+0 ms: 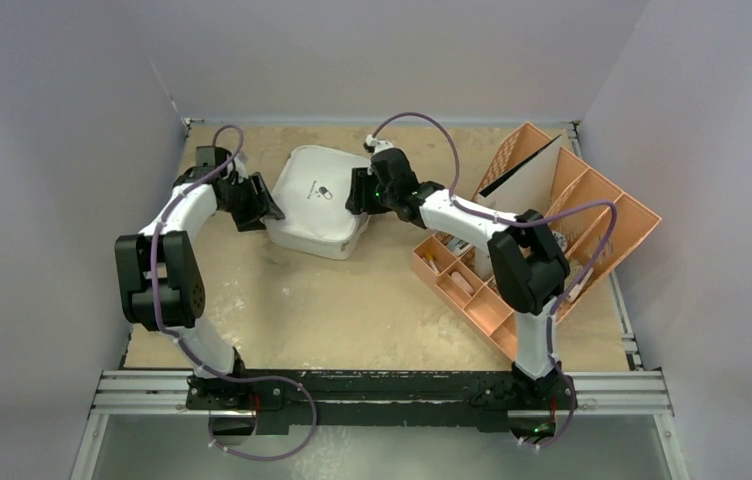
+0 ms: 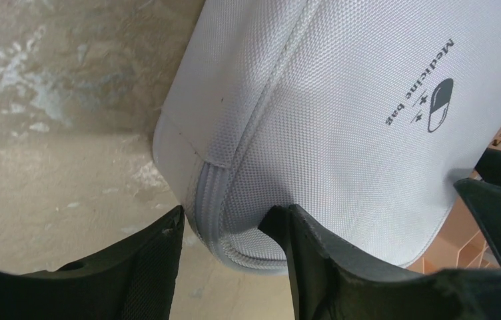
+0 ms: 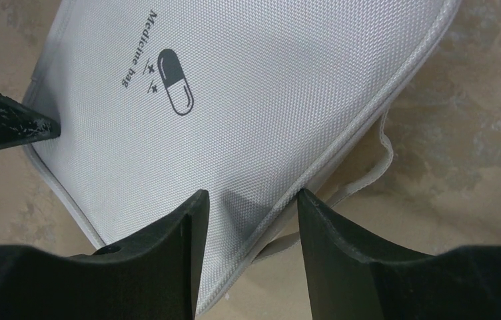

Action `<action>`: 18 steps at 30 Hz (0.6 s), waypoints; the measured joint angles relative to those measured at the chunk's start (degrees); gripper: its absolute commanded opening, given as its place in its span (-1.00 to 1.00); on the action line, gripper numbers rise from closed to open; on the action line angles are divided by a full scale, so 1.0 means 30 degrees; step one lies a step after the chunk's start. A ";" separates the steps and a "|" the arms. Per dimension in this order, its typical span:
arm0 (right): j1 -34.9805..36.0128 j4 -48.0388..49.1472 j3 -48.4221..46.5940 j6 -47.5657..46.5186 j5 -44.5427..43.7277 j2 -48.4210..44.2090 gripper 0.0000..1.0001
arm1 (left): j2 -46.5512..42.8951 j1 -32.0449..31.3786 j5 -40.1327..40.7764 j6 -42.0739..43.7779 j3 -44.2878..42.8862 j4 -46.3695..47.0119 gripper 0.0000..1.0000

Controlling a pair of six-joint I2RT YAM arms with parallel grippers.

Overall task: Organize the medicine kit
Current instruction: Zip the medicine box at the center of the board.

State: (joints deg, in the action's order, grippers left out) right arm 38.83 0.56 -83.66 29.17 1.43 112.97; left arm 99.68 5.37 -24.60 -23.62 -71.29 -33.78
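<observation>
Two claws flank the closed medicine kit [image 1: 314,200], lying left of the orange tray [image 1: 602,200]; the left claw [image 2: 228,223] is closing on its corner. The right claw [image 3: 248,197] straddles its edge half open; grip cannot be told.

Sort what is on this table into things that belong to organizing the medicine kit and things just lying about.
Job in hand: medicine kit; left gripper and right gripper, each astride an edge of it.
Lying about: orange tray at the right, small items in its compartments; white panel standing in it.
</observation>
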 measured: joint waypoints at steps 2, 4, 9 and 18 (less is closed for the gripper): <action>-0.0058 -0.0240 -0.0605 -0.0699 0.0423 0.0321 0.10 | -0.0605 0.0051 0.0270 -0.0175 0.0641 -0.0044 0.02; -0.0051 -0.0481 -0.0729 -0.1173 0.0576 0.0277 0.15 | -0.0852 0.0080 0.0364 -0.0291 0.0911 -0.0080 0.02; 0.0153 -0.1399 -0.0182 -0.2229 0.0940 -0.1348 0.25 | -0.0874 0.0080 0.0423 -0.0291 0.0918 -0.0124 -0.09; 0.1042 0.0393 0.4663 -0.3723 0.0823 -0.6543 0.20 | -0.0984 0.0335 0.0102 -0.0488 0.0911 -0.0255 -0.63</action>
State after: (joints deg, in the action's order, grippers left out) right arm 41.95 1.74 -69.67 18.00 3.90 93.34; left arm 96.73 6.37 -24.29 -25.08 -68.55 -34.54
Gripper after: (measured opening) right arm 0.606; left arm 0.290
